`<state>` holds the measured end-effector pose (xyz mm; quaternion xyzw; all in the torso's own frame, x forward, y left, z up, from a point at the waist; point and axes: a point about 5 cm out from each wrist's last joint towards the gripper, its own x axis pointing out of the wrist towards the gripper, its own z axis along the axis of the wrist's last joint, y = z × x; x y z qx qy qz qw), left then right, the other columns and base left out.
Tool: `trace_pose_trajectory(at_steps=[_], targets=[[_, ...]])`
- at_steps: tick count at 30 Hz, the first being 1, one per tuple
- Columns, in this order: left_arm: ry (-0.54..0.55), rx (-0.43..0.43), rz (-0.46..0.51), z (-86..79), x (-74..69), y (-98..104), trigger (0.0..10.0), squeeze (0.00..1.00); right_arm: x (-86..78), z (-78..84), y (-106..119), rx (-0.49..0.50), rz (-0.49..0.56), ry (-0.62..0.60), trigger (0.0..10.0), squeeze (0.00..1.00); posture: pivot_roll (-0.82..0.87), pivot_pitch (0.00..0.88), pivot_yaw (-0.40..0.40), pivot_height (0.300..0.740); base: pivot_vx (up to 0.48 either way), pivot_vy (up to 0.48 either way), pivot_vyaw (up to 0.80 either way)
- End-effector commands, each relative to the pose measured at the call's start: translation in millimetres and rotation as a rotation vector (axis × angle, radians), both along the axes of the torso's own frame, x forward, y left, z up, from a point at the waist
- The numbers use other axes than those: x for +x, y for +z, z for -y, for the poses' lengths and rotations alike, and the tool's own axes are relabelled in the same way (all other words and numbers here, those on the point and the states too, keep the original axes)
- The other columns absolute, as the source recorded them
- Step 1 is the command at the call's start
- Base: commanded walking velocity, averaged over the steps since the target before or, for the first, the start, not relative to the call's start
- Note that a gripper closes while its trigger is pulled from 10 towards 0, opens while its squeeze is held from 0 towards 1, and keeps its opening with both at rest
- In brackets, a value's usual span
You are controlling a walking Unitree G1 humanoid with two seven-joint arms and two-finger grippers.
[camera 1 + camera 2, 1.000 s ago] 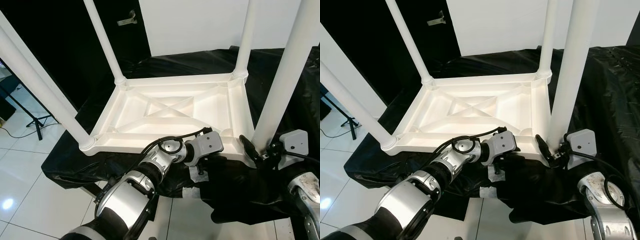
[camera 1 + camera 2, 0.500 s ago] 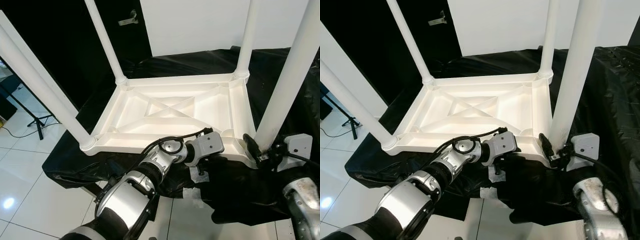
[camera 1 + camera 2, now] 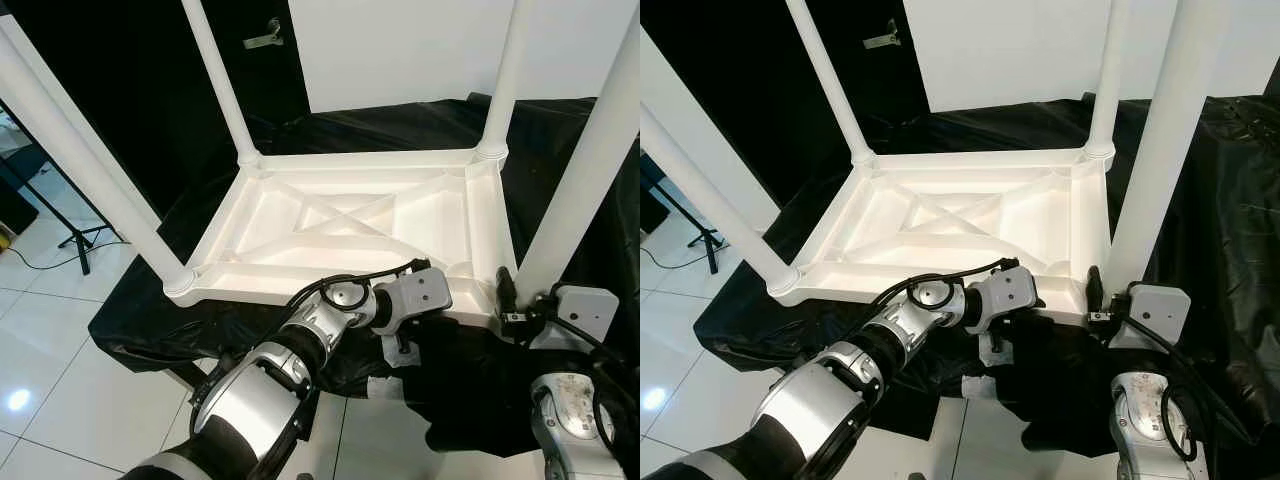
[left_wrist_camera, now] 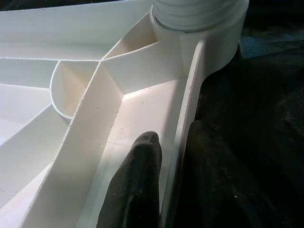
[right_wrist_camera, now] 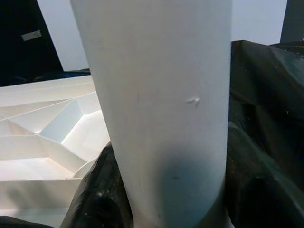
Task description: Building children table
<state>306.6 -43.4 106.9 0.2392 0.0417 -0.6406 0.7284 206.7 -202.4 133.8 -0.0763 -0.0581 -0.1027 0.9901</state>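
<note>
Left wrist view shows our left hand (image 4: pixel 164 190) pinching the tabletop (image 3: pixel 350 215) rim, one finger on each side. All four legs stand in their corner sockets (tabletop upside down on the black-draped surface (image 3: pixel 580 150)). Our right hand (image 5: pixel 161 190) is closed around the near right leg (image 3: pixel 585 180), probably seating it. Flipping remains; open floor (image 3: pixel 40 330) lies left.

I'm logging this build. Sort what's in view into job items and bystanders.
Job:
tabletop, upside down
four legs, near right one
left gripper on the tabletop's rim
right gripper around the near right leg

Bystanders:
black sheet
tripod
door handle
</note>
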Motion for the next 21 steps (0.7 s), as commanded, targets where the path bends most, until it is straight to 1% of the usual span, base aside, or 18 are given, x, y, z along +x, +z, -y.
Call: trace_pose_trajectory(at_steps=[1,2,3,4,5,9,10,11,13,14,16,18,19,21], targets=[[0.077,0.035,-0.054,0.3,-4.9,-17,10.0,0.00,-10.4,6.9,-25,-0.005,-0.138,-0.034,10.0,0.00,-0.07,0.000,0.134,0.740,0.000,0.000,0.00],[0.077,0.036,-0.054,0.4,-5.0,-18,10.0,0.00,-9.5,4.8,-23,-0.028,-0.131,0.001,10.0,0.98,-0.07,0.000,0.135,0.740,0.000,0.000,0.00],[0.077,0.036,-0.054,0.4,-5.0,-18,10.0,0.00,-9.5,4.8,-23,-0.028,-0.131,0.001,10.0,0.98,-0.07,0.000,0.135,0.740,0.000,0.000,0.00],[0.077,0.036,-0.054,0.4,-5.1,-18,10.0,0.00,-8.9,3.3,-22,-0.037,-0.125,0.035,10.0,1.00,-0.07,0.000,0.135,0.740,0.000,0.000,0.00],[0.076,0.036,-0.054,0.4,-5.3,-18,10.0,0.00,-8.2,3.0,-19,-0.051,-0.117,0.066,10.0,1.00,-0.08,0.000,0.136,0.740,0.000,0.000,0.00],[0.075,0.037,-0.053,0.4,-5.4,-18,10.0,0.00,-7.6,4.3,-15,-0.076,-0.118,0.111,10.0,1.00,-0.08,0.000,0.134,0.740,0.000,0.000,0.00],[0.076,0.036,-0.053,0.3,-5.3,-18,10.0,0.00,-7.5,6.7,-13,-0.095,-0.118,0.139,10.0,0.00,-0.08,0.000,0.135,0.740,0.000,0.000,0.00],[0.077,0.035,-0.053,0.2,-5.1,-18,10.0,0.00,-6.9,9.2,-10,-0.121,-0.113,0.169,10.0,0.00,-0.08,0.000,0.137,0.740,0.000,0.000,0.00],[0.077,0.034,-0.054,0.0,-5.0,-18,10.0,0.00,-3.4,13.2,-3,-0.202,-0.085,0.236,10.0,0.00,-0.09,0.000,0.142,0.740,0.000,0.000,0.00],[0.074,0.036,-0.055,0.3,-5.4,-18,10.0,0.00,-0.5,15.8,0,-0.215,-0.079,0.262,10.0,0.00,-0.09,0.000,0.144,0.740,0.000,0.000,0.00],[0.072,0.037,-0.056,0.5,-5.8,-18,10.0,0.00,1.3,17.6,1,-0.220,-0.077,0.277,10.0,0.00,-0.09,0.000,0.144,0.740,0.000,0.000,0.00],[0.062,0.040,-0.055,2.2,-7.4,-19,10.0,0.00,9.2,24.5,3,-0.219,-0.082,0.312,10.0,0.00,-0.10,0.000,0.145,0.740,0.000,0.000,0.00],[0.062,0.040,-0.055,2.2,-7.4,-19,10.0,0.00,9.2,24.5,3,-0.219,-0.082,0.312,10.0,0.00,-0.10,0.000,0.145,0.740,0.000,0.000,0.00],[0.060,0.035,-0.054,4.0,-7.2,-17,10.0,0.00,14.0,23.8,4,-0.211,-0.095,0.390,10.0,0.00,-0.09,0.000,0.142,0.740,0.000,0.000,0.00]])
